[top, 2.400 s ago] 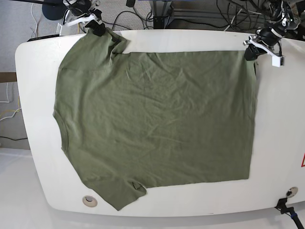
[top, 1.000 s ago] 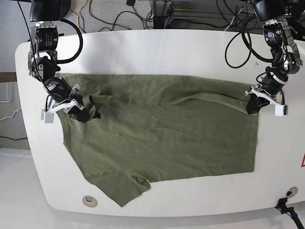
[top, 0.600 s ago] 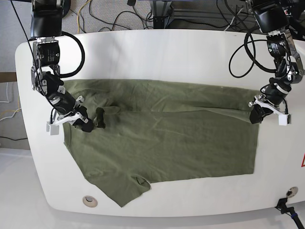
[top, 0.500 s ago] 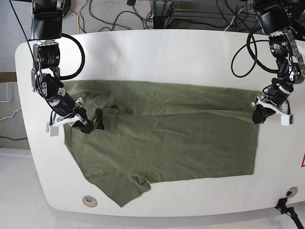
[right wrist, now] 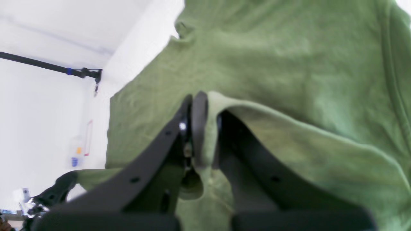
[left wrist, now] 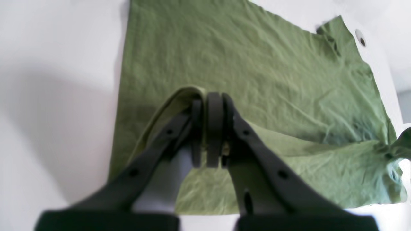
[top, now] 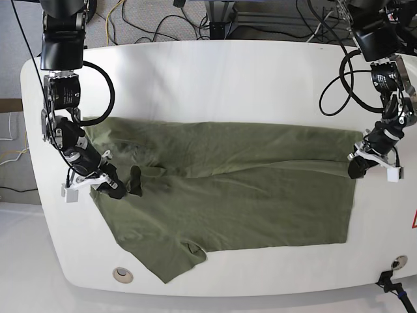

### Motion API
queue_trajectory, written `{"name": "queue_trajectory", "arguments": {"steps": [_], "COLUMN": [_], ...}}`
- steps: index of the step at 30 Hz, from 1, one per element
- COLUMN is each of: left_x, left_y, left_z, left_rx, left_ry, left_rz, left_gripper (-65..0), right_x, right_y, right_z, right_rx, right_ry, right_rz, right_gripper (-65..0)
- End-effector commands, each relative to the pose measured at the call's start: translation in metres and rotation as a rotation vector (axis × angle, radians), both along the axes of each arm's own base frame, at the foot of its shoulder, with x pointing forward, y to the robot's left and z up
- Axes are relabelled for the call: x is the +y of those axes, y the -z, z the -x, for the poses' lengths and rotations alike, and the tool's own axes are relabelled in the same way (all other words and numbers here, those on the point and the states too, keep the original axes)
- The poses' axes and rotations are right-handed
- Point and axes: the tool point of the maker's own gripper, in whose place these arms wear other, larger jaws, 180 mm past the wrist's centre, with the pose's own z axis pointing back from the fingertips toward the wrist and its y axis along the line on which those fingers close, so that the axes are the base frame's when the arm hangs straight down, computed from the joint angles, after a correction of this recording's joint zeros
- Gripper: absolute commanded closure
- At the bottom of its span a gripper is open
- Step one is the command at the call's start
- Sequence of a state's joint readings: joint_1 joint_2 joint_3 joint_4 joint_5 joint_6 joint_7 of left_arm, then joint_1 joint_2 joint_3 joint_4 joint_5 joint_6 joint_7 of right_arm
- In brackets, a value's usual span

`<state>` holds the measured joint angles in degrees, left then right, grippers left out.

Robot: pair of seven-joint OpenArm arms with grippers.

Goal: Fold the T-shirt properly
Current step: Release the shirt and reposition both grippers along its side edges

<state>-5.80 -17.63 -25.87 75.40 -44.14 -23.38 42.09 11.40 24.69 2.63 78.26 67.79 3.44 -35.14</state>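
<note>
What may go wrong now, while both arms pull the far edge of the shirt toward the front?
1. The right end effector pinches bunched cloth at the sleeve, so the T-shirt may fold crooked there.
2. The left end effector holds only a thin hem; it might slip out.
3. The fold line looks wrinkled and could set unevenly.

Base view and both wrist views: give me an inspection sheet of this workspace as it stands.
Surface: white table, rounded corners, far third or so bare.
Job's things: T-shirt, olive green, far edge lifted and drawn over the near part; near sleeve flat.
Clutter: nothing seen.
Grippers: left tool shut on the T-shirt's edge; right tool shut on its other end.
Cables: black loops on both arms; loose cables on the floor behind.
Surroundings: grey floor, equipment stands beyond the table.
</note>
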Motion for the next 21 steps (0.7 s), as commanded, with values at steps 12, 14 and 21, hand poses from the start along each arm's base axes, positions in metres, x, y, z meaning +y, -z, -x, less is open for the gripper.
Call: {"name": "queue_trajectory", "arguments": {"steps": [12, 14, 21], "left_x": [0.019, 0.023, 0.05], "left_y": [-0.028, -0.032, -0.055], "left_z": [-0.033, -0.038, -0.049], "left_rx": [-0.056, -0.056, -0.058], "left_ry": [-0.022, -0.027, -0.051], "left_rz": [-0.102, -0.135, -0.288], "left_gripper": [-11.8, -28.0, -53.2], "right_x": [-0.016, -0.022, -0.035], "right_y": [-0.004, -0.002, -0.03], "right_z": [-0.027, -0.034, -0.046], "right_rx": [0.002, 0.017, -0.046], "right_ry": [0.038, 0.059, 0.018], "right_rz": [-0.009, -0.016, 0.179], "right_gripper": [0.0, -13.2, -47.0]}}
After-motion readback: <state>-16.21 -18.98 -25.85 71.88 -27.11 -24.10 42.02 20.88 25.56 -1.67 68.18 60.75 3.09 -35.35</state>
